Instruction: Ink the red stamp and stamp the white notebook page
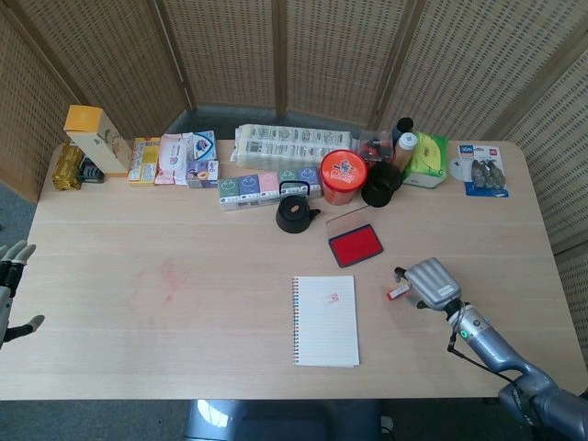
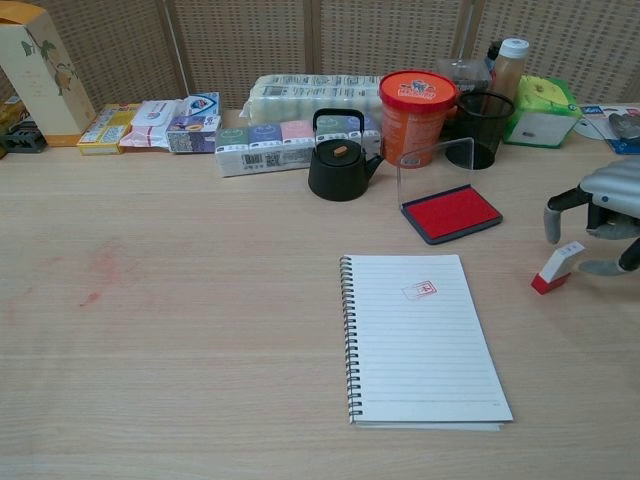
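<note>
The white spiral notebook (image 1: pixel 325 321) (image 2: pixel 420 340) lies open at the table's middle front, with a small red stamp mark (image 2: pixel 420 290) near the top of its page. The open red ink pad (image 1: pixel 356 244) (image 2: pixel 452 212) sits just behind it, its clear lid standing up. To the notebook's right the red-and-white stamp (image 1: pixel 399 292) (image 2: pixel 556 269) lies tilted on the table. My right hand (image 1: pixel 432 283) (image 2: pixel 605 215) hovers beside and over the stamp with its fingers apart, not gripping it. My left hand (image 1: pixel 13 276) is open at the far left edge, off the table.
Along the back stand a black teapot (image 2: pixel 338 170), an orange tub (image 2: pixel 417 115), a black mesh cup (image 2: pixel 485 128), boxes and packets (image 2: pixel 290 145) and a green tissue pack (image 2: pixel 540 110). A faint red smear (image 2: pixel 105 265) marks the wood at left.
</note>
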Available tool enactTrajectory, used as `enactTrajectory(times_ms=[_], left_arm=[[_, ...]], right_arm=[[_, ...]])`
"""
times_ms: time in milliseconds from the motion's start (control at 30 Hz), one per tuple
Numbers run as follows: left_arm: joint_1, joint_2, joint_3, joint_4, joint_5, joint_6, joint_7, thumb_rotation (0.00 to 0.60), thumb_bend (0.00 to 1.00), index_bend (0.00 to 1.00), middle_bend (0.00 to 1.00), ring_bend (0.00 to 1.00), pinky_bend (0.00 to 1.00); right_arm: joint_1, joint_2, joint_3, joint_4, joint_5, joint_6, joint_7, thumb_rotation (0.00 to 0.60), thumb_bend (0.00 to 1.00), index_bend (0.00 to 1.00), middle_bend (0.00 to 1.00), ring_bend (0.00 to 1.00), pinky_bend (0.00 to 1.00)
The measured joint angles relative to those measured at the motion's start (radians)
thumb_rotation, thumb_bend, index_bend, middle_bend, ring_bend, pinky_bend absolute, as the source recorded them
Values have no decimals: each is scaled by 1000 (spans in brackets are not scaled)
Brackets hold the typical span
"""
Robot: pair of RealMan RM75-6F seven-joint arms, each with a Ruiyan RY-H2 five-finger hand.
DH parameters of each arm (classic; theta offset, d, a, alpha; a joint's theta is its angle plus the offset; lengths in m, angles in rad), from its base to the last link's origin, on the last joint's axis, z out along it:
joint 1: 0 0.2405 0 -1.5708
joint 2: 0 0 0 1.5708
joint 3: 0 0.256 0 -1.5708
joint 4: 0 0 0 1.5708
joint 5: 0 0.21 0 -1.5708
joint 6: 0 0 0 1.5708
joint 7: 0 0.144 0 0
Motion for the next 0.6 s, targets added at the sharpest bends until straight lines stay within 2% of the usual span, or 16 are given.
enactTrajectory(times_ms=[600], left_arm=[[-2,3,-1,0,-1,-2,-5,600,0,0,12,0,13]], right_arm=[[8,-14,-1,-5,27,-5,3,600,349,509,1000,1000,1000]])
